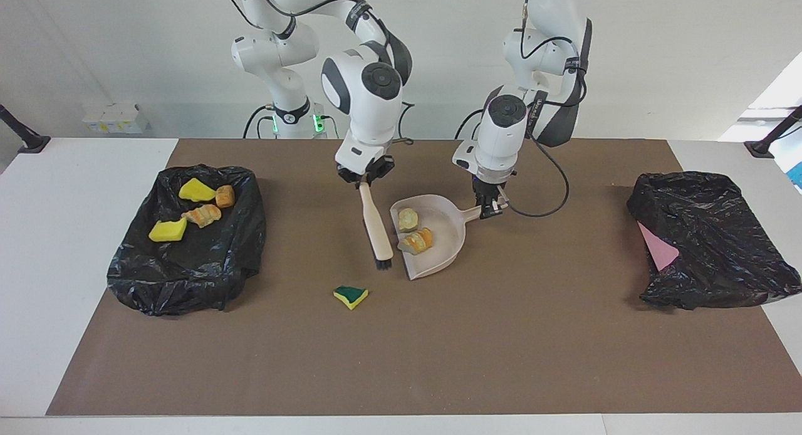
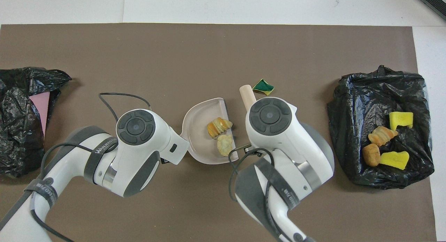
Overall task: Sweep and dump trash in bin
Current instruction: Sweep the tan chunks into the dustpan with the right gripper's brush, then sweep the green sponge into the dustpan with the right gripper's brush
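A beige dustpan [image 1: 443,247] [image 2: 199,125] lies mid-table with two tan and orange trash lumps [image 1: 416,241] [image 2: 218,126] inside it. My left gripper [image 1: 488,207] is shut on the pan's handle. My right gripper [image 1: 365,180] is shut on the handle of a beige hand brush [image 1: 374,225], which slants down with its dark bristles above the mat beside the pan's mouth. A green-and-yellow sponge wedge [image 1: 351,296] [image 2: 263,87] lies loose on the mat, farther from the robots than the brush. The bin [image 1: 188,278] [image 2: 352,106], lined with a black bag, sits at the right arm's end and holds several trash scraps.
A second black bag [image 1: 714,247] [image 2: 17,130] with a pink sheet [image 1: 656,247] showing sits at the left arm's end. A brown mat [image 1: 501,347] covers the table. A black cable loops near the left gripper.
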Robot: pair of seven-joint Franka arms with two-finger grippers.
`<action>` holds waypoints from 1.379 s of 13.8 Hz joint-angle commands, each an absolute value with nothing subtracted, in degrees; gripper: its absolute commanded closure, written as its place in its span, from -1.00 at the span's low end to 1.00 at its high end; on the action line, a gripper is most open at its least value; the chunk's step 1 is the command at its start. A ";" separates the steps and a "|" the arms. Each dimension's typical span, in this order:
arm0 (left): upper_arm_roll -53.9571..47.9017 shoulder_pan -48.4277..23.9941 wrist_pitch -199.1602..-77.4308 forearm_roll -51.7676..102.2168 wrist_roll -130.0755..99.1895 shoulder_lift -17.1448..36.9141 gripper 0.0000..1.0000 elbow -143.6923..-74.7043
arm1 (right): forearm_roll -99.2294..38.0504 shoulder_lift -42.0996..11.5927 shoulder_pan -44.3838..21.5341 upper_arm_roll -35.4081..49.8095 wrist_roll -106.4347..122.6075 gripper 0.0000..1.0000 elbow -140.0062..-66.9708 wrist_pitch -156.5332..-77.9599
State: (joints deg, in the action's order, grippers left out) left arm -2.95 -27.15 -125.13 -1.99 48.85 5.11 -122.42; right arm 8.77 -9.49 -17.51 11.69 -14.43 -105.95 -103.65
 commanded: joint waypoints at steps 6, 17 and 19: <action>-2.81 -27.33 -125.51 -2.90 39.67 3.34 1.00 -124.28 | 24.16 -25.82 -10.46 12.04 -7.21 1.00 -90.54 -103.53; -2.90 -27.60 -123.39 -2.99 35.42 2.55 1.00 -124.89 | 4.94 -18.82 -17.39 12.66 -5.97 1.00 -104.93 -104.06; -2.90 -27.68 -125.15 -2.99 35.77 2.72 1.00 -125.33 | -1.03 -17.93 -19.85 12.66 -6.85 1.00 -105.64 -104.15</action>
